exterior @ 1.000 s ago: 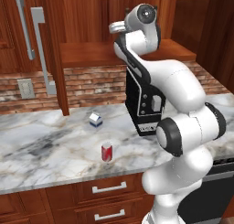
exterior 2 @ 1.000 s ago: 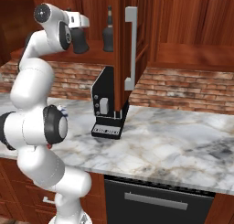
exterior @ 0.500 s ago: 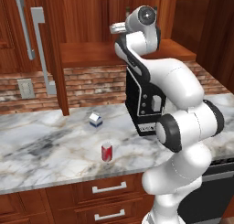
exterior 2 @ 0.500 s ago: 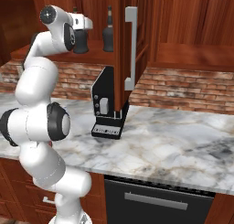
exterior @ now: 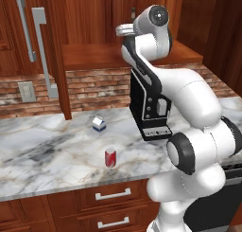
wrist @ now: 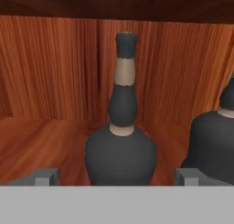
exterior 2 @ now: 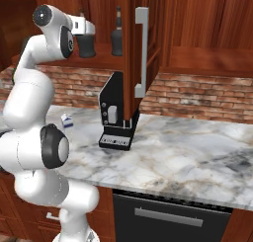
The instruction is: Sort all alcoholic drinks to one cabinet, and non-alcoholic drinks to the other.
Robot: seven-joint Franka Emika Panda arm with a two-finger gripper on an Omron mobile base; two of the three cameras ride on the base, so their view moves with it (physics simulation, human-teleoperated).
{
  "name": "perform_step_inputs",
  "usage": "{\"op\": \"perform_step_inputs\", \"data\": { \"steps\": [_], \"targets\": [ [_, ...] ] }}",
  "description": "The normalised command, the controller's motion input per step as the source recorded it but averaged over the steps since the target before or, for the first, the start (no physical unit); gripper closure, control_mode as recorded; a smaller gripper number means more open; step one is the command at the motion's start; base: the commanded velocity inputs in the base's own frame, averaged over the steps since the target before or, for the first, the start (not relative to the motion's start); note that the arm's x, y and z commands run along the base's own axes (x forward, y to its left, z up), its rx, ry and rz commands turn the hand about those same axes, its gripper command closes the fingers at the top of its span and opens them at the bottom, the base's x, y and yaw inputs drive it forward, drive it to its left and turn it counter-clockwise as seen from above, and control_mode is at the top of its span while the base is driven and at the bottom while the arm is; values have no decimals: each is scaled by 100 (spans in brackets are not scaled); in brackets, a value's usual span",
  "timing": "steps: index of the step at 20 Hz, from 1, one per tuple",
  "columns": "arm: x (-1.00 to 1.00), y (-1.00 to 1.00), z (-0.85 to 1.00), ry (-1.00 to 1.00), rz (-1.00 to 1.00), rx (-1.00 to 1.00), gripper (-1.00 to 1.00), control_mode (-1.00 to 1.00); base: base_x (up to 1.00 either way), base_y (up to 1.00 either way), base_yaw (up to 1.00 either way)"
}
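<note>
Your jaws (wrist: 116, 176) stand apart, one on each side of a dark bottle (wrist: 120, 145) that sits upright on the cabinet shelf (wrist: 41, 141), gripping nothing. A second dark bottle (wrist: 215, 143) stands just beside it on the same shelf; from the right base camera you see that pair at (exterior 2: 87, 41) and (exterior 2: 117, 36), inside the open cabinet (exterior 2: 129, 43). On the desk (exterior: 47, 150), the milk carton (exterior: 98, 124) sits toward the back edge, and the red soda can (exterior: 110, 157) stands nearer the front edge, both well apart from the coffee machine (exterior: 149, 108).
</note>
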Motion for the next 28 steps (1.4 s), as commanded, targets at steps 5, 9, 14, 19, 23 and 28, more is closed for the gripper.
{"op": "perform_step_inputs", "data": {
  "steps": [5,9,14,19,23,28],
  "targets": [
    [-100,10,-34,0,0,5,-100,-100,0,0,0],
    [-100,21,-59,1,0,2,-100,-100,0,0,0],
    [-100,29,-72,6,3,0,-100,-100,0,0,0],
    [-99,42,-68,13,2,0,-100,-100,0,0,0],
    [-70,42,-69,22,0,0,-100,-100,0,0,0],
    [-9,31,-69,15,1,-1,-100,-100,0,0,0]
  ]
}}
